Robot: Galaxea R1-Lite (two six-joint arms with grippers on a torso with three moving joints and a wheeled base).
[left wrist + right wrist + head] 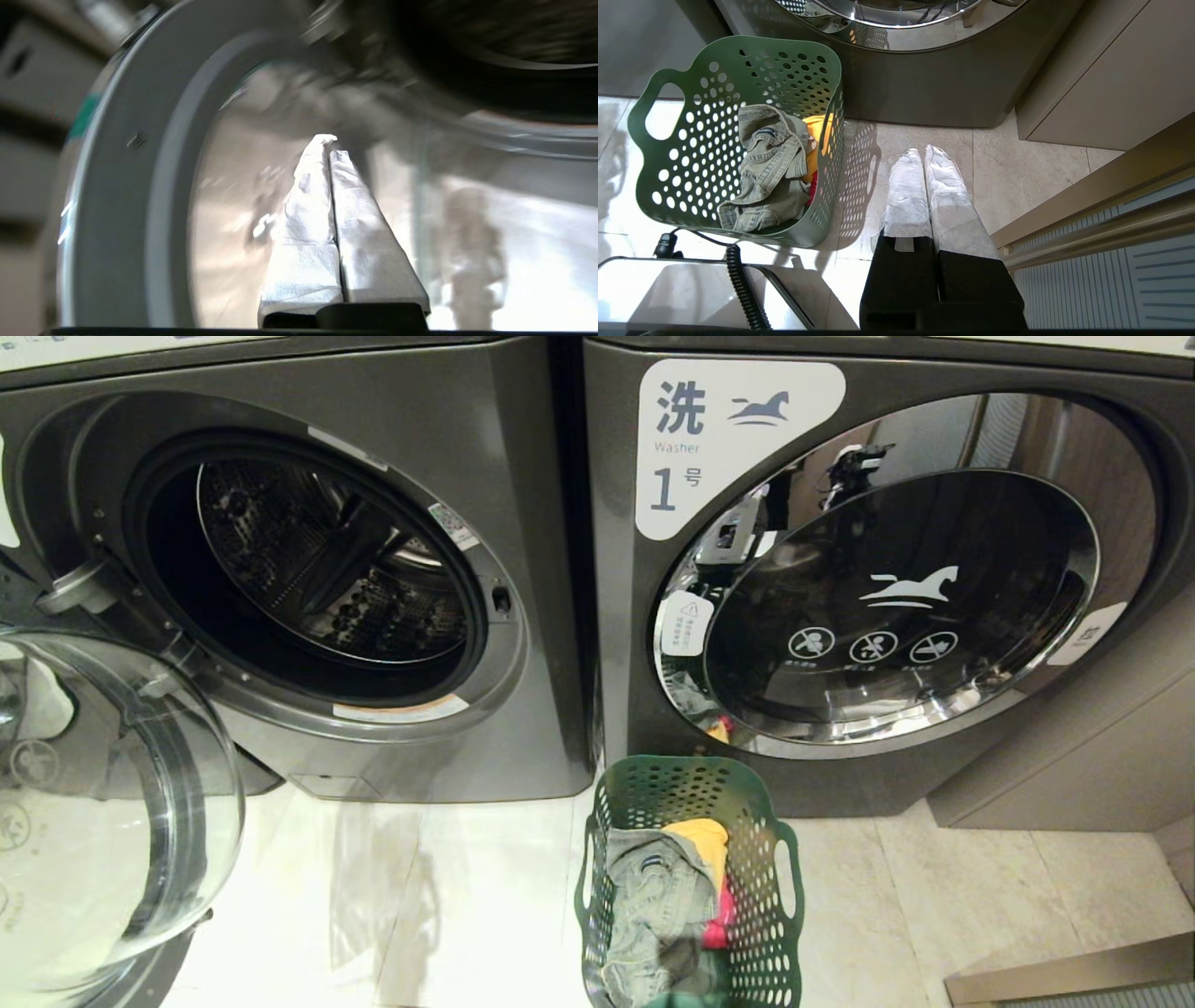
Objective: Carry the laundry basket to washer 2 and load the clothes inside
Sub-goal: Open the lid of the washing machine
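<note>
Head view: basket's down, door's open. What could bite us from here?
1. The laundry basket stands on the floor before the shut washer labelled 1, not the open washer; each garment needs a sideways carry and may drop.
2. The open glass door sits by the left gripper, which is shut; a swing could hit it.
3. The trousers cover the yellow cloth; a grab could drag several.

**The count: two washers, one basket, three garments**

Two dark grey washers stand side by side: one with its door open (308,569), one labelled 1 with its door closed (878,579). One green laundry basket (780,933) sits on the floor. Inside it lie three garments: one pair of grey-green denim trousers (649,905), one yellow cloth piece (702,840), one red-pink cloth piece (717,926). Two tools appear, left (329,140) and right (923,151).
</note>
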